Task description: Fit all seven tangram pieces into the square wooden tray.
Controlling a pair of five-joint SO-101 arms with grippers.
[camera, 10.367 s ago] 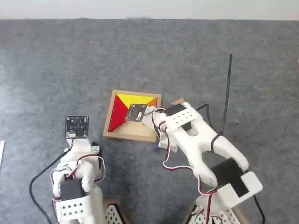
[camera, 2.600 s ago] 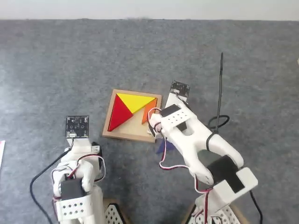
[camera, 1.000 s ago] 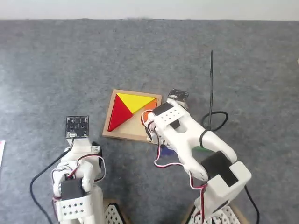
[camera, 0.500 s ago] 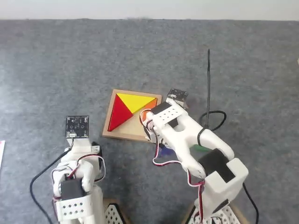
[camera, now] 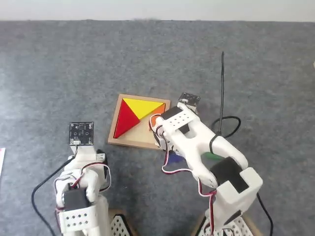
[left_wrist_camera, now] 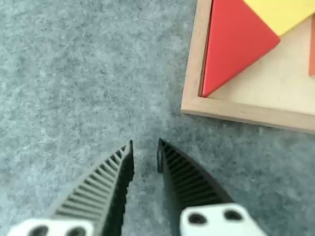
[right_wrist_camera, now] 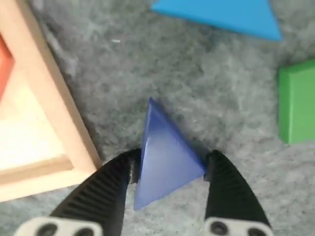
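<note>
Nearest the bases, the left gripper (left_wrist_camera: 145,147) sits low over the grey felt (left_wrist_camera: 74,64), just short of the square wooden tray (left_wrist_camera: 194,64). Its jaws are parted by a narrow slit with nothing between them. It looks parked there to leave the working side free for its partner.

Alongside, the right gripper (right_wrist_camera: 170,164) is clamped across a dark blue triangle (right_wrist_camera: 165,157), a finger pressed to either side. The piece lies on the felt just beside the tray's outer rim, and the grip looks set for a lift over that rim. Just past the jaws, a green piece (right_wrist_camera: 298,101) and a light blue triangle (right_wrist_camera: 221,14) lie loose on the felt. They are near each other but apart, both outside the tray.

Farther out, the tray holds three pieces. A red triangle (camera: 125,123) lies with its long side against the left wall as the high view shows it. A yellow triangle (camera: 142,106) lies with its long side against the far wall. The two meet edge to edge and point toward the middle. A small orange piece (camera: 158,115) sits toward the far right corner, partly hidden by the right arm. Bare wood runs across the near part of the tray floor, leaving room for what remains. With three of seven pieces seated, the job looks under half done. The dark blue triangle will likely need turning to drop in flush against its neighbours.
</note>
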